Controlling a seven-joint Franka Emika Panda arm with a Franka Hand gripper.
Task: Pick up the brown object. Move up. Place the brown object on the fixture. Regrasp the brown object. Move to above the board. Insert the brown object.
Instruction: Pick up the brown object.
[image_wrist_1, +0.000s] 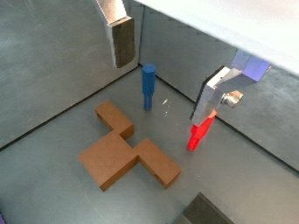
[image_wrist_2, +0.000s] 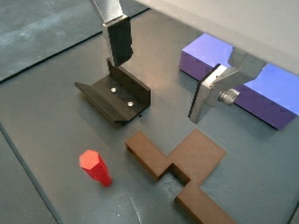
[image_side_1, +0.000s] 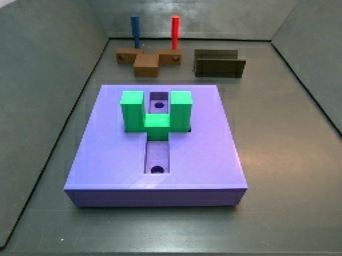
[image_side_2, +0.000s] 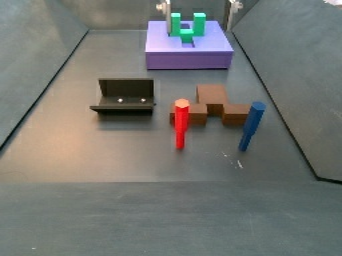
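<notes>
Brown and wooden-looking, the T-shaped block (image_wrist_1: 128, 149) lies flat on the grey floor (image_side_2: 120, 160), untouched, with a red peg (image_side_2: 181, 122) and a blue peg (image_side_2: 250, 125) standing just beside it. The gripper (image_wrist_2: 163, 74) hangs above this area with its jaws wide and nothing between the silver fingers (image_wrist_1: 118, 39); neither side view shows it clearly. So the first step, picking up the block, is in hand and not yet done. The dark olive-black box-like fixture (image_side_2: 126, 97) sits near the block, empty, and the large purple board (image_side_1: 158, 150) with its green U-shaped block (image_side_1: 156, 110) lies well apart. Next, by my reading, the gripper must centre over the block, descend straddling one bar clear of the pegs, then close.
</notes>
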